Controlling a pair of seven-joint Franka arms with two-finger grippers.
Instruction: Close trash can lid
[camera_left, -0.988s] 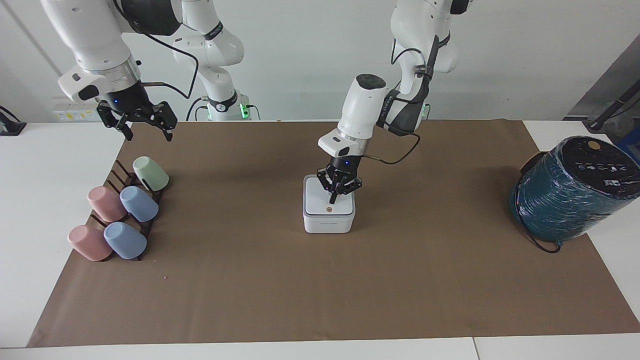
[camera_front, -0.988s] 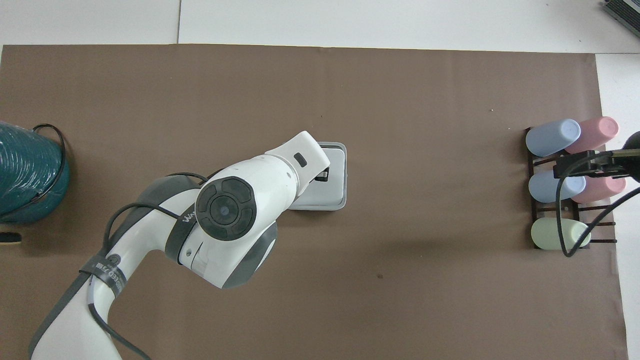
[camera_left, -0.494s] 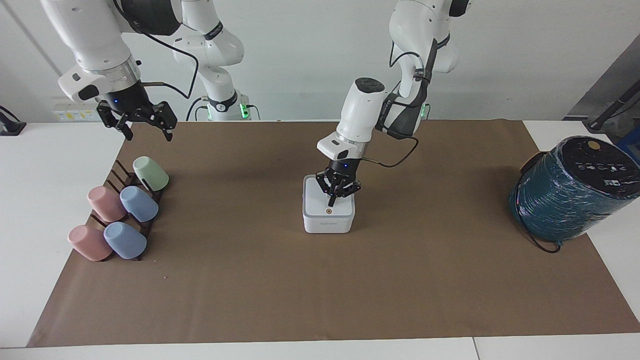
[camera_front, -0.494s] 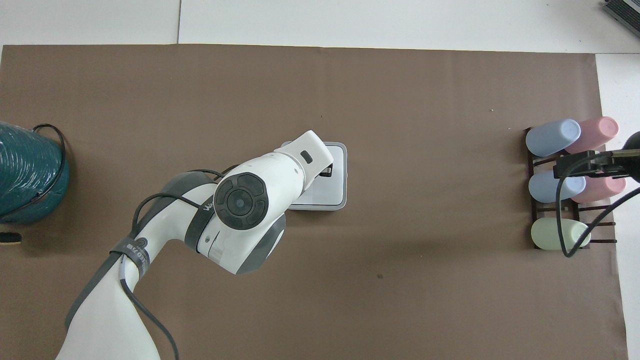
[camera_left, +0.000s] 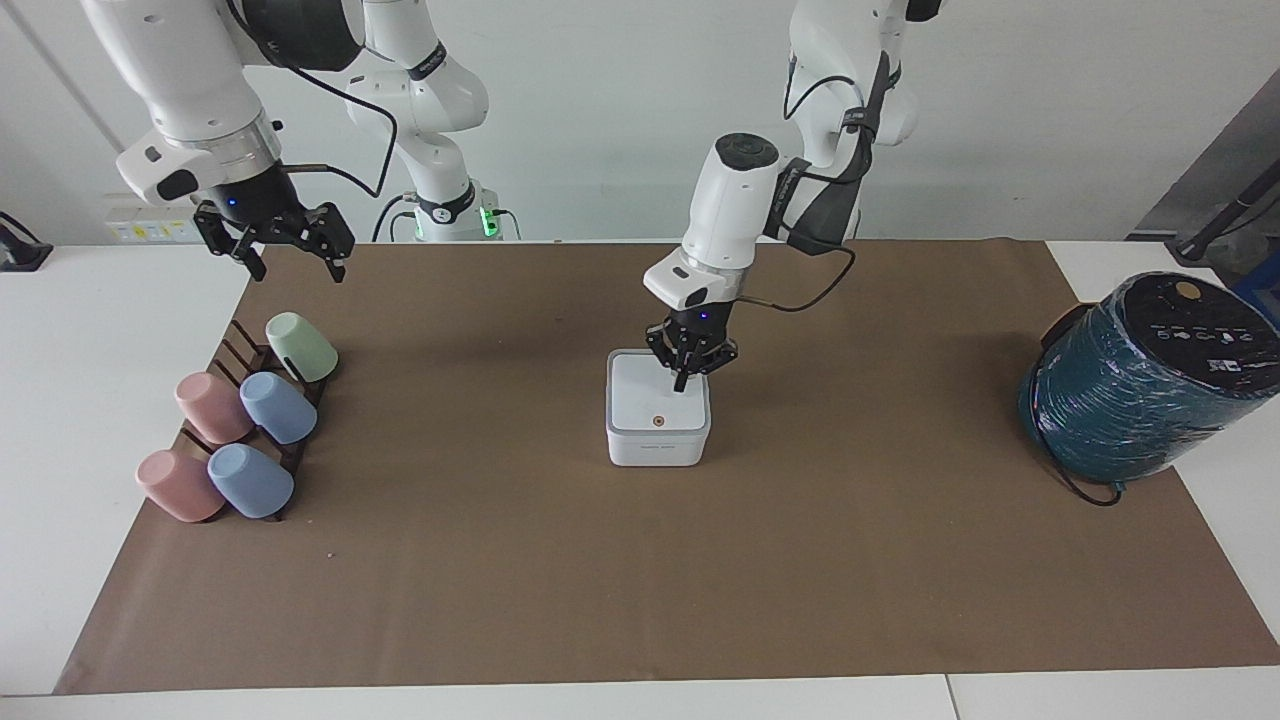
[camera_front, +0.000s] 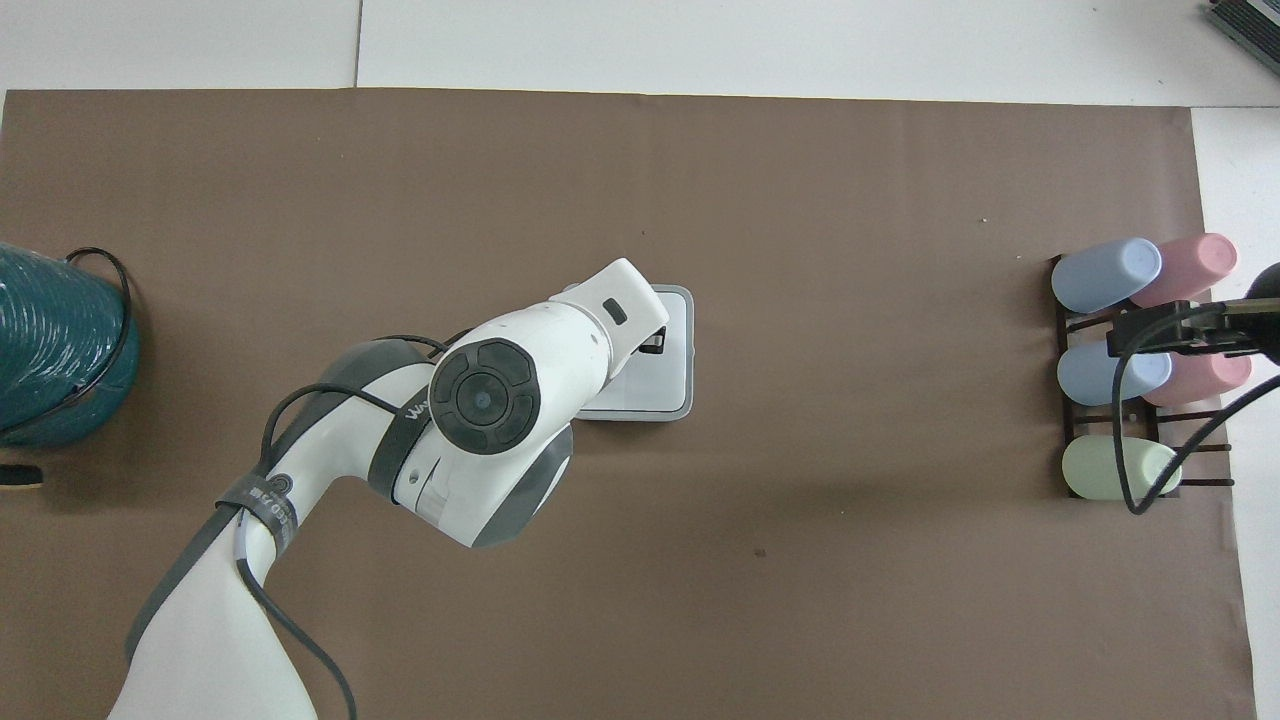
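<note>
The trash can (camera_left: 658, 420) is sitting near the middle of the table (camera_left: 640, 560), on the brown paper, with the lid (camera_left: 655, 402) lying flat across its top and the orange dot facing up, so the closing looks done or nearly so. The left end effector (camera_left: 681, 381) is hovering just over the lid's corner at about 1 o'clock from the dot in the facing view, fingers drawn together to a point and gripping nothing; whether the tips are touching the lid I cannot tell. In the overhead view the arm's wrist is covering most of the bin.

By its look the lid is a thin, stiff, light plastic flap, smooth and a bit slippery, so it is asking for a push rather than a pinch: pressing straight down on the flat top, away from the hinge edge, would seat it best. The bin itself is likely light and could slide or tip under a sideways shove.

The right end effector (camera_left: 290, 252) is waiting, fingers spread and empty, above the cup rack (camera_left: 262, 420) at the right arm's end.
</note>
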